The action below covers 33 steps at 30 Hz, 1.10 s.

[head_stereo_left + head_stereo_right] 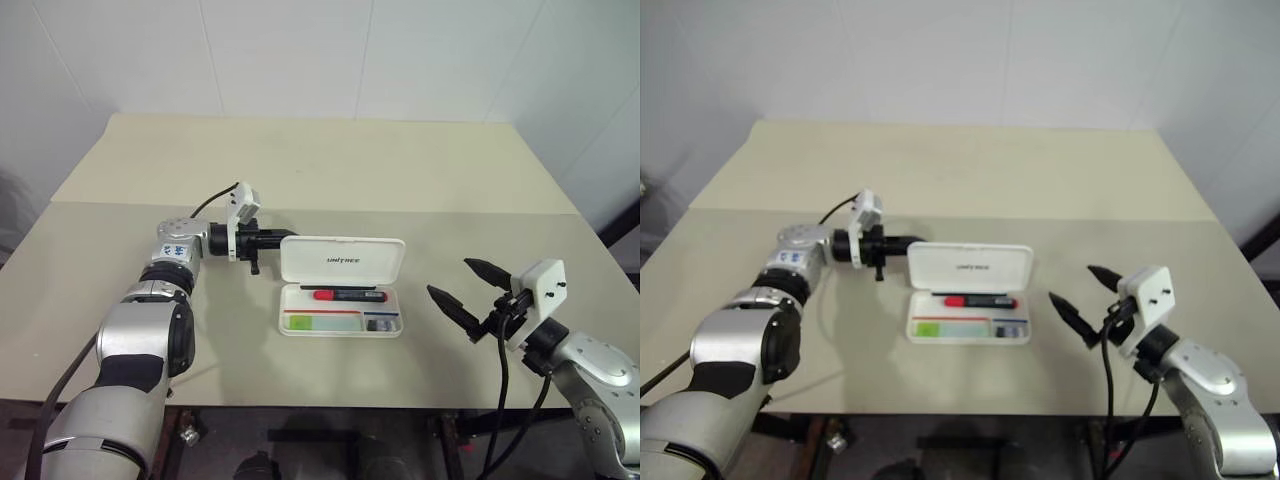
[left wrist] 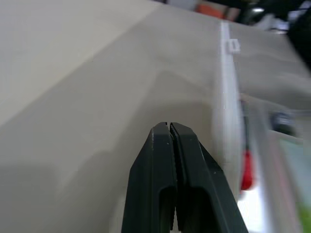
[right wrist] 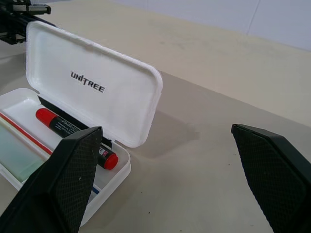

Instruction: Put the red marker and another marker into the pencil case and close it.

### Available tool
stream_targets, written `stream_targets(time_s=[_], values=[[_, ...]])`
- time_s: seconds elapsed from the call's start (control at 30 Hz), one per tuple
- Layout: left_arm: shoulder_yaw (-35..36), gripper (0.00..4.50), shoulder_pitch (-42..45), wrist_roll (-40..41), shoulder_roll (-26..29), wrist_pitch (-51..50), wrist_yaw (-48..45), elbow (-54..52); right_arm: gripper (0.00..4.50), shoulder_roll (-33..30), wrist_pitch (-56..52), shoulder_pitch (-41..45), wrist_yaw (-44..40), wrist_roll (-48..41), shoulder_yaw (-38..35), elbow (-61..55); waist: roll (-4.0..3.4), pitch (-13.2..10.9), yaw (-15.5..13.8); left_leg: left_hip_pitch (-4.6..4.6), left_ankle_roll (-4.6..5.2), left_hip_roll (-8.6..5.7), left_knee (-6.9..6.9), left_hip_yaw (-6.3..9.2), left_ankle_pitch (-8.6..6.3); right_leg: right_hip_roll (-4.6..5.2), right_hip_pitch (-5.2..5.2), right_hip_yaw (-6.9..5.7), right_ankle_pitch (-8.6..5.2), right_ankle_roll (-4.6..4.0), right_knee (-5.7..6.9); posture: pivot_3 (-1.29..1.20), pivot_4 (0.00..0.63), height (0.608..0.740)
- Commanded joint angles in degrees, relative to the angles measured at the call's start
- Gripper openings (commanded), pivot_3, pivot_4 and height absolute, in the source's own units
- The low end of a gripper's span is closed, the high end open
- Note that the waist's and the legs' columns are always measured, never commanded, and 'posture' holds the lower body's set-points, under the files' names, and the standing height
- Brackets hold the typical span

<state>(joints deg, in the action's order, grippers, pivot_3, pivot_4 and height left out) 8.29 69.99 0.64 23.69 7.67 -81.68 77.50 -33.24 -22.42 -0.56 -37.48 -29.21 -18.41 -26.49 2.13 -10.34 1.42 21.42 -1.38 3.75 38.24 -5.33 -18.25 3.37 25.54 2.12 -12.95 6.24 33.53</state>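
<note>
The white pencil case (image 1: 342, 258) lies open in the middle of the table, with its lid standing upright and showing dark lettering. In the rear slot of its tray lies the red marker (image 1: 350, 295). A flat lime-green piece rests in the front slot. My left gripper (image 1: 286, 238) is shut and empty. It points level toward the lid's upper left corner, with its tips right at the lid's edge (image 2: 224, 97); I cannot tell whether they touch. My right gripper (image 1: 451, 277) hangs open and empty to the right of the case, apart from it.
The tan table (image 1: 330, 170) has a seam running across it behind the case. Its front edge is close under the right arm. White walls stand behind and to the right. A black cable (image 1: 502, 380) hangs from the right wrist.
</note>
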Motion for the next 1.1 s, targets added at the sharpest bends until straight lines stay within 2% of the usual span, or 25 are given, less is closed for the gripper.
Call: stream_targets(time_s=[0.03,0.27,0.43,0.6,0.67,0.73,0.83,1.1], values=[[-0.7,0.05,2.1,0.2,-0.1,0.2,-6.6,-1.5,4.5,-2.1,2.3,1.0,-5.4,-3.6,-2.2,1.2,0.0,0.0,0.0,0.0,0.0,0.0,0.0,0.02,0.0,0.0,-0.01,0.0,0.0,0.0,0.0,0.0,0.15,0.74],[-6.5,0.05,1.7,1.5,-0.7,2.6,-10.8,-3.3,4.5,-6.8,6.3,7.5,-20.2,-7.4,-2.0,13.3,0.0,0.0,0.0,-0.01,0.01,0.0,0.06,0.02,0.0,-0.01,-0.04,0.05,0.05,0.09,0.01,0.0,0.15,0.74],[-14.4,0.05,0.2,5.7,-0.6,4.7,-10.8,-6.4,4.5,-12.0,9.3,16.4,-32.7,-5.8,1.4,25.2,-0.01,0.0,0.1,-0.01,0.01,0.0,0.1,0.02,0.0,-0.01,-0.04,0.09,0.07,0.13,0.04,0.0,0.15,0.74],[-22.4,0.05,-1.8,11.7,0.6,5.4,-10.8,-10.4,4.5,-14.7,12.5,28.7,-42.9,-3.1,4.9,40.0,-0.12,-0.1,0.2,-0.08,0.01,0.0,0.17,-0.04,0.0,-0.03,-0.04,0.17,0.08,0.14,0.13,0.0,0.15,0.74],[-25.4,0.05,-2.7,13.6,1.4,5.9,-10.8,-11.7,4.5,-15.6,12.9,31.0,-46.6,-2.5,6.1,43.3,-0.16,-0.1,0.2,-0.07,0.01,0.0,0.19,-0.02,0.0,-0.04,-0.03,0.17,0.08,0.14,0.16,0.0,0.15,0.74],[-28.9,0.05,-3.7,15.5,2.0,6.4,-10.8,-13.5,4.5,-15.7,12.6,32.5,-48.2,-2.7,6.3,45.0,-0.16,-0.1,0.1,-0.07,0.01,0.01,0.17,0.0,0.0,-0.05,-0.03,0.17,0.06,0.12,0.18,0.0,0.15,0.74],[-33.4,0.05,-4.7,16.6,2.7,8.1,-10.8,-15.0,4.5,-14.4,10.5,34.8,-46.0,-3.6,5.5,46.6,-0.21,-0.1,0.1,-0.03,0.0,0.01,0.24,-0.01,0.0,-0.04,-0.03,0.18,0.06,0.12,0.17,0.0,0.15,0.74],[-40.6,0.05,-5.9,15.2,2.9,14.7,-10.8,-14.3,4.5,-13.7,9.2,32.4,-47.3,-5.1,5.3,43.9,-0.22,-0.1,0.0,0.07,0.08,0.0,0.8,-0.03,-0.11,-0.01,-0.04,0.29,0.07,0.14,0.26,0.0,0.15,0.74]])
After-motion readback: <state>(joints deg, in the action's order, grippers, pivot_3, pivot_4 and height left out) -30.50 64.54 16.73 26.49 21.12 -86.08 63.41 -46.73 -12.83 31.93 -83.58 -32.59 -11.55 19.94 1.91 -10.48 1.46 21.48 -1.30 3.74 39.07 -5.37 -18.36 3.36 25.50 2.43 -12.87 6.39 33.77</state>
